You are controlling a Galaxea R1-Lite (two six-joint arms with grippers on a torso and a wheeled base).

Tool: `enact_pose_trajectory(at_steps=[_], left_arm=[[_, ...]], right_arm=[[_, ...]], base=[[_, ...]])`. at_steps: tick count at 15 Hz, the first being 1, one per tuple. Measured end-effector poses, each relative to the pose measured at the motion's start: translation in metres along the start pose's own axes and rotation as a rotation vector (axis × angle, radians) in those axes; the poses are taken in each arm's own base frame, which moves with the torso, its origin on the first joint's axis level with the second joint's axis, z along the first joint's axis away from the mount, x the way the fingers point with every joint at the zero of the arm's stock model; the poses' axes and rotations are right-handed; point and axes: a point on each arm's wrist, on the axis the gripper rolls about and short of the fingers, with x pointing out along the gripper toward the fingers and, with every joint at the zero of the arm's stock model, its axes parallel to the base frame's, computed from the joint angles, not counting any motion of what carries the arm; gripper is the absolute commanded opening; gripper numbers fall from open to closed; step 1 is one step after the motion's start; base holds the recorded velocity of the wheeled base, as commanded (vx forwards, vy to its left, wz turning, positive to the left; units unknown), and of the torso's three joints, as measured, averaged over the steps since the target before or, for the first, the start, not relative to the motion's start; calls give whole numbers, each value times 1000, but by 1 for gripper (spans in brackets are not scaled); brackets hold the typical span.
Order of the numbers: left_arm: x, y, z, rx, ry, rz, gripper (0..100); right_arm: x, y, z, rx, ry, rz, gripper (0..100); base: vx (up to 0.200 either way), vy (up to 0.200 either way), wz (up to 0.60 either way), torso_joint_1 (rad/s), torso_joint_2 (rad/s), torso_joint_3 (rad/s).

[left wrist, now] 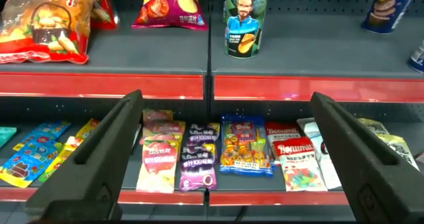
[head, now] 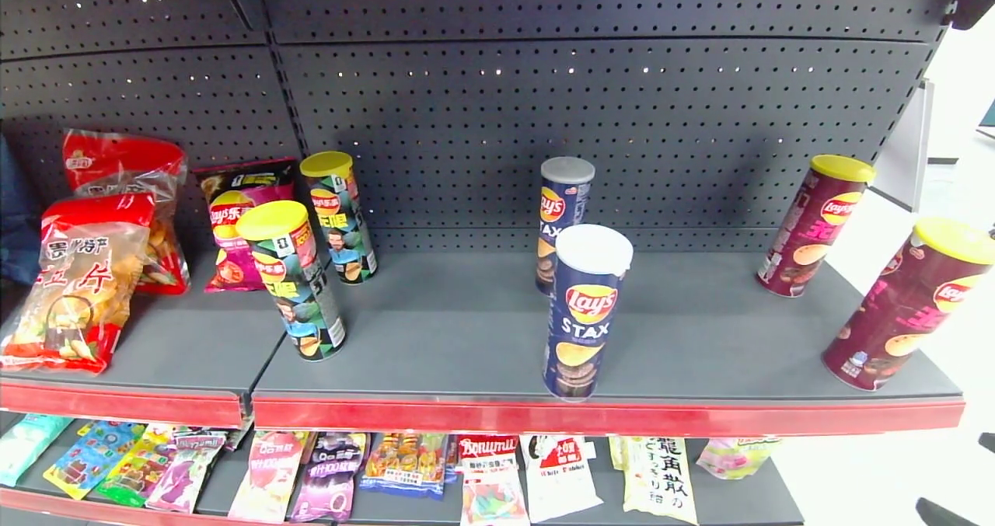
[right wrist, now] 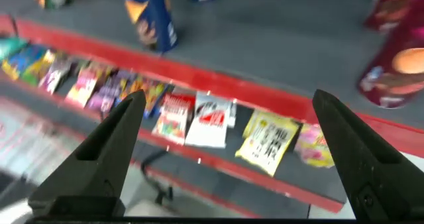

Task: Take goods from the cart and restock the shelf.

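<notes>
- Both our grippers gape empty: the left gripper (left wrist: 226, 101) and the right gripper (right wrist: 228, 98) hang before the shelf (head: 606, 416), grasping nothing.
- Goods stand on that shelf: a blue can (head: 587, 316) at its front lip, a maroon can (head: 909, 308) near its right end.
- Our worry is that a careless approach clips the blue can and tips it off.
- The labels carry logos and print, which we leave unread.

Round logo over block word on front blue can (head: 584, 316); same on rear blue can (head: 563, 200); logo on near maroon can (head: 905, 308), far maroon can (head: 812, 227); large characters on red snack bag (head: 74, 285), lower-shelf white packet (head: 659, 475).
</notes>
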Motion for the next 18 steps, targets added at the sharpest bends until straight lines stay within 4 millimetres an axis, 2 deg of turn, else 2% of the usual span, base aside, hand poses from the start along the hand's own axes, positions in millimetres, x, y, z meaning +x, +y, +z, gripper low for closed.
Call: enact_pose_trajectory(at_steps=[2,7,10,13,18], left_arm=[[0,0,0,0,0,1,100],[0,0,0,0,0,1,100],[0,0,0,0,0,1,100],[0,0,0,0,0,0,100],[0,0,0,0,0,1,100]], right_arm=[[19,-4,9,-3,91,39,100],[82,-5,32,-9,307,115,100],[122,-2,41,15,359,130,100],[160,6,38,24,391,116,100],[203,14,32,2,468,67,100]], base=[[0,0,0,0,0,0],[0,0,0,0,0,0],[0,0,0,0,0,0],[0,0,0,0,0,0],[0,0,0,0,0,0]])
